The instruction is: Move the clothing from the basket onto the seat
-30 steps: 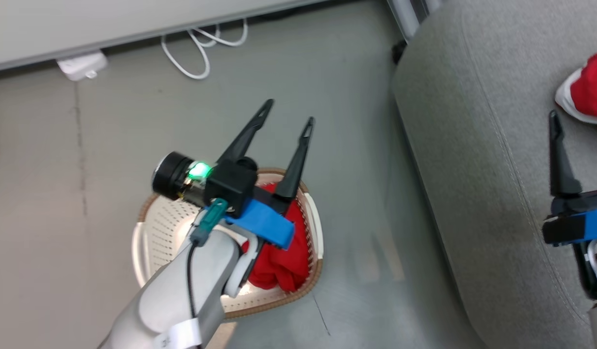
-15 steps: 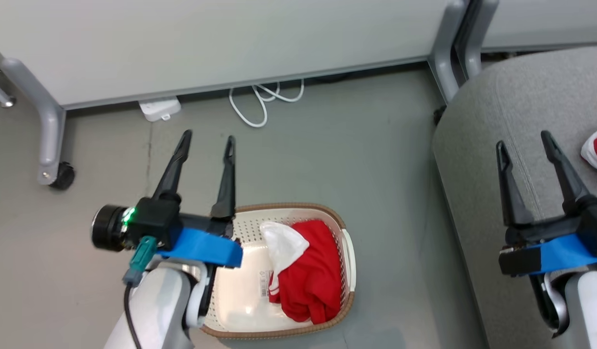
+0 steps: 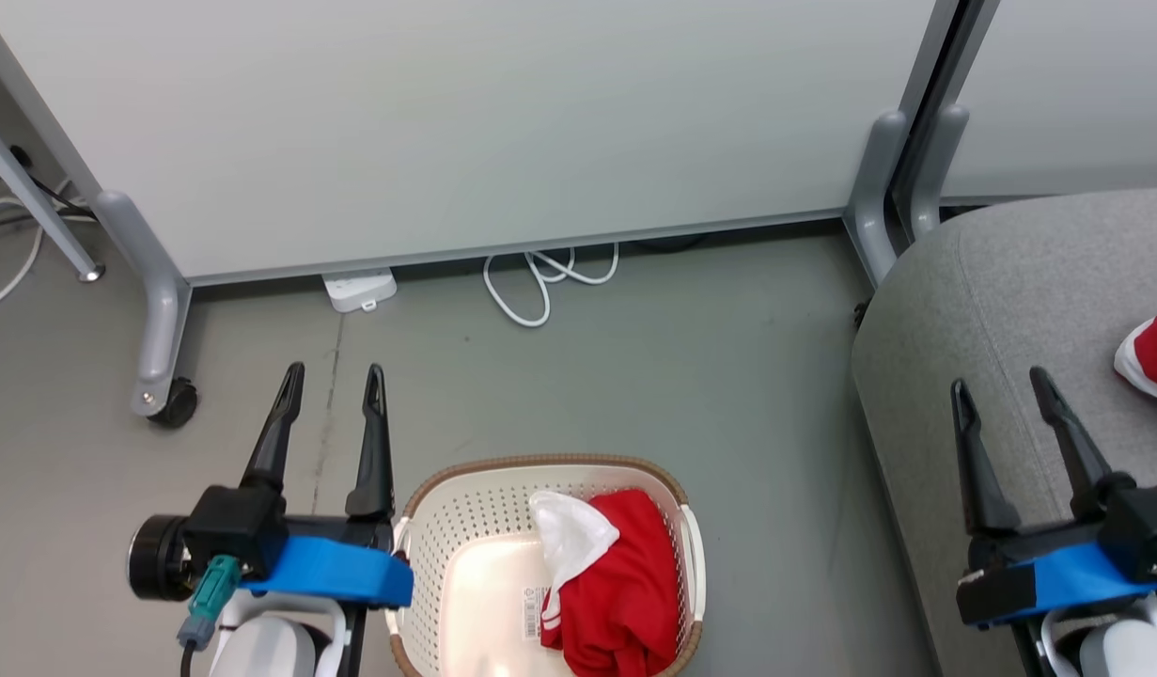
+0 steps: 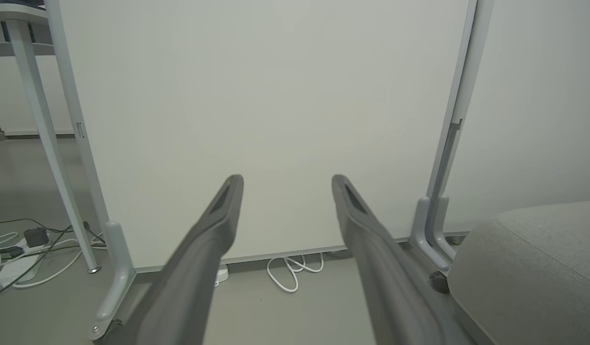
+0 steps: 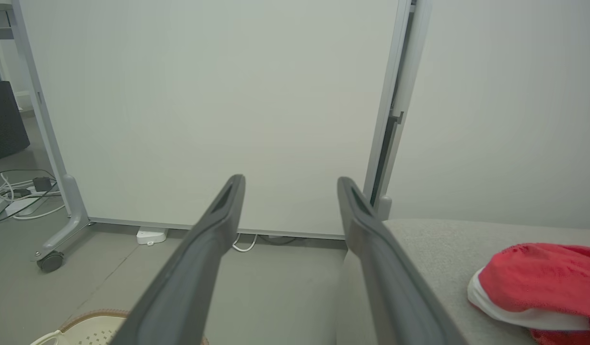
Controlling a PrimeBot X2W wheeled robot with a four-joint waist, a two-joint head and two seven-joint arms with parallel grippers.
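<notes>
Red clothing [image 3: 625,583] in basket [image 3: 540,461], left end effector [image 3: 336,370], right end effector [image 3: 999,380], both spread, empty

- The basket [image 3: 465,536] is cream, perforated and brown-rimmed, upright on the floor, with a label on its bottom.
- A red garment [image 3: 625,583] with a white panel lies crumpled in the basket's right half.
- The grey seat [image 3: 1001,310] stands right of the basket, apart from it.
- A second garment [image 3: 1156,353], red with a white edge, lies on the seat.

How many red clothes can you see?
2. One red garment lies in the basket; another red garment rests on the seat, partly cut off. More may hide underneath.
</notes>
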